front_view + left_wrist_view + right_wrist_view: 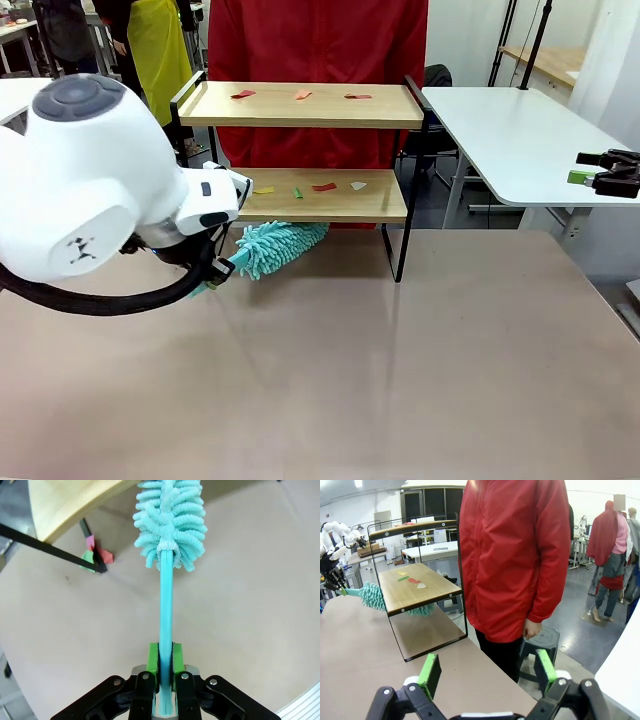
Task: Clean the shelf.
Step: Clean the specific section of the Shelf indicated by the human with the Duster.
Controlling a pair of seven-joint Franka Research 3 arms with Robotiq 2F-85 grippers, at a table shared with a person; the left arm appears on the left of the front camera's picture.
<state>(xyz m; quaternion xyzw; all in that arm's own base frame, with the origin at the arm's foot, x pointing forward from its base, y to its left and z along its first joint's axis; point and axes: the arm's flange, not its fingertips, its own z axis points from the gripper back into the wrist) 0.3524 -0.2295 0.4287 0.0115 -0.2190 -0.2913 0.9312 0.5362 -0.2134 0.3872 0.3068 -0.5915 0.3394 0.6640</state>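
Under the shelf (380, 205), at its lower front edge, duster (280, 247) head, left jaws clenched on handle, right jaws released.

Shelf (310, 118): two light wooden boards, black metal frame, upright, coloured scraps (323, 186) on both boards.

**Workroom: furniture, floor and light**
A beige-topped table (400, 380) filled the foreground, and a white table (520, 130) with a rounded corner stood just beside it at the right. Behind that were a white wall (465, 40), thin black poles (535, 45) and a wooden bench top (560, 62). The right wrist view showed a glossy grey floor (580, 630), a dark round stool (543, 639), further white tables (432, 551), dark window panes (427, 502) and a bright ceiling lamp (357, 483).
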